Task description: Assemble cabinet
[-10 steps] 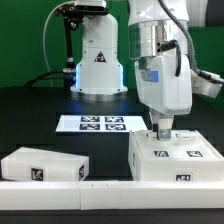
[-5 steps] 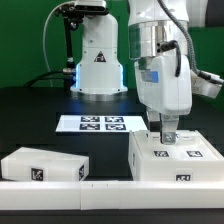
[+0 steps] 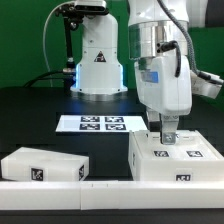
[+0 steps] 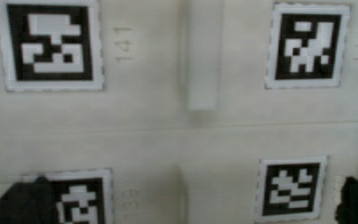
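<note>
Gripper (image 3: pixel 166 136) is spread wide and empty, cabinet box (image 3: pixel 175 160) right under it. You've got the marker board (image 3: pixel 100 123) just behind it and a white panel (image 3: pixel 40 165) well off to its side.

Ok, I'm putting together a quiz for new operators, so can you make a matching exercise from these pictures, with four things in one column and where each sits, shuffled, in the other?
Things:
1. marker board
2. cabinet box
3. smaller white block
4. robot base

Places:
A. at the back, with a blue light
B. on the exterior view's right, right under the gripper
C. on the exterior view's left, near the front
D. lying flat mid-scene, in front of the base

Pairs: 1-D, 2-B, 3-C, 4-A.
</note>
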You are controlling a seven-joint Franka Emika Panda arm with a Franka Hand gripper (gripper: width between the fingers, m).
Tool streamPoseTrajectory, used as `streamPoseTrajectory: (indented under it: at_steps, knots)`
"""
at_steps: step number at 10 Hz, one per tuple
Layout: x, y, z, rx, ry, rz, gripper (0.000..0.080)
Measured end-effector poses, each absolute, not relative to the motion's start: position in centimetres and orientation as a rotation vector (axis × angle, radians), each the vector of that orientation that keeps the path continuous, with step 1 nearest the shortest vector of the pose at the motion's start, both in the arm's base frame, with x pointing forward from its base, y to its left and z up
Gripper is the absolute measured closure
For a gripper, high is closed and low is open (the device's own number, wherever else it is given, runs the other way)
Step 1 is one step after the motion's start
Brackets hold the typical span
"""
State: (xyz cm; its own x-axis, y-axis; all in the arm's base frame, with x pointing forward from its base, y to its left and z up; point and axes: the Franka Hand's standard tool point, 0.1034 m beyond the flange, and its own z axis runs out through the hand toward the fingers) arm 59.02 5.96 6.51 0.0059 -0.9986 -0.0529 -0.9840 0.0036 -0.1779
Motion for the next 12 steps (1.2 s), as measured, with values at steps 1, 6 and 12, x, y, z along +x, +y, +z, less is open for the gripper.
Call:
streamPoseTrajectory:
  at_steps: [1,6,12]
  knots:
    - [59.0,5.9,6.7,-2.124,2.081,-0.133,0.0003]
    - [57.8,9.1,10.4,-2.446,1.657,-0.131,0.0003]
    - [57.1,8.9,10.3,-2.819,1.000,-0.245,0.0003]
